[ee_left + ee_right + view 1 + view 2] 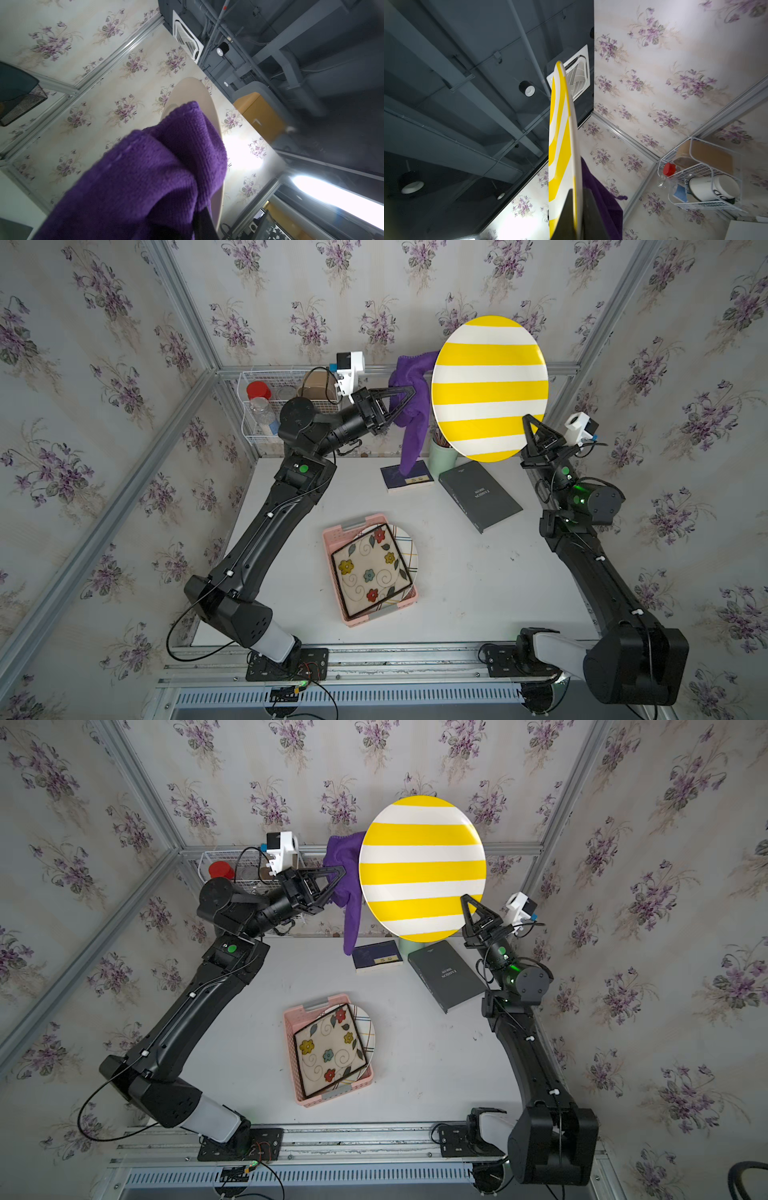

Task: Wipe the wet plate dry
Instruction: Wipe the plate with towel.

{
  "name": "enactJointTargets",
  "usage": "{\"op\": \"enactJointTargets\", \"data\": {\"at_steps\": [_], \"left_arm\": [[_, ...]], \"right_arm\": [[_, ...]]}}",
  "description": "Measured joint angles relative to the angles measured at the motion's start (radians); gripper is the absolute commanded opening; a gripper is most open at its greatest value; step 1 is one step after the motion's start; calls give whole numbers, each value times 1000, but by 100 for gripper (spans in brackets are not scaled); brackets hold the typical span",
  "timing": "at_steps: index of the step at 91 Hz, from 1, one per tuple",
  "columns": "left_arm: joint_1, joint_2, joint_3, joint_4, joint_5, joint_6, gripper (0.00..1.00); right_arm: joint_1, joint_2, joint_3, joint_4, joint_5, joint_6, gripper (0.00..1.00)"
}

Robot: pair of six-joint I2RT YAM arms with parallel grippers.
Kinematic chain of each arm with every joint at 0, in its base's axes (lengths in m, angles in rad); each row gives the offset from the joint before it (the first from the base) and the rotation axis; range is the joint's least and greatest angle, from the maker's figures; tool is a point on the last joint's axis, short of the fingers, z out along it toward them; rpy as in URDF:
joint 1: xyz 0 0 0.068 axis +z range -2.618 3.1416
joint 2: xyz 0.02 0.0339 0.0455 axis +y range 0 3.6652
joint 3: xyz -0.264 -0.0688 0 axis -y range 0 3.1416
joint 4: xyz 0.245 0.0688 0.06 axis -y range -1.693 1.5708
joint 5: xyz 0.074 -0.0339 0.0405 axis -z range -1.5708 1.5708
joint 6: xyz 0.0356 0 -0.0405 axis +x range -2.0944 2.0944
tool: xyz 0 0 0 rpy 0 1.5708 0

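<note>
A round plate [490, 389] [422, 869] with yellow and white stripes is held upright high above the back of the table. My right gripper [528, 419] [465, 898] [578, 190] is shut on its lower right rim, one finger on each face. The right wrist view shows the plate [560, 145] edge-on. My left gripper [409, 391] [340, 870] is shut on a purple cloth [411, 414] [348, 894] [145, 176]. The cloth lies bunched against the plate's left edge and plain back [207, 108], and its tail hangs down. It hides most of the left fingers in the left wrist view only.
A pink basket [331, 547] mid-table holds a square floral plate [370, 572] over a round one. A black book [478, 495], a blue book [409, 480] and a green cup [440, 456] lie below the raised plate. A wire rack [266, 414] of jars hangs at the back left.
</note>
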Motion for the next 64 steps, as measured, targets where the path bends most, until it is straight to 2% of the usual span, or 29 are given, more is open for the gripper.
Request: {"op": "enactJointTargets", "data": {"at_steps": [24, 33, 41, 53, 64], "left_arm": [[-50, 58, 40, 152, -28, -135, 0], [-97, 109, 108, 222, -79, -185, 0], [-159, 160, 170, 260, -107, -203, 0], [-243, 224, 190, 270, -119, -216, 0], [-261, 226, 127, 259, -122, -220, 0]], "right_arm": [[134, 56, 6, 55, 36, 25, 0], [182, 74, 29, 53, 75, 23, 0], [211, 112, 109, 68, 89, 16, 0], [190, 191, 271, 112, 87, 9, 0], [109, 261, 389, 98, 86, 22, 0]]}}
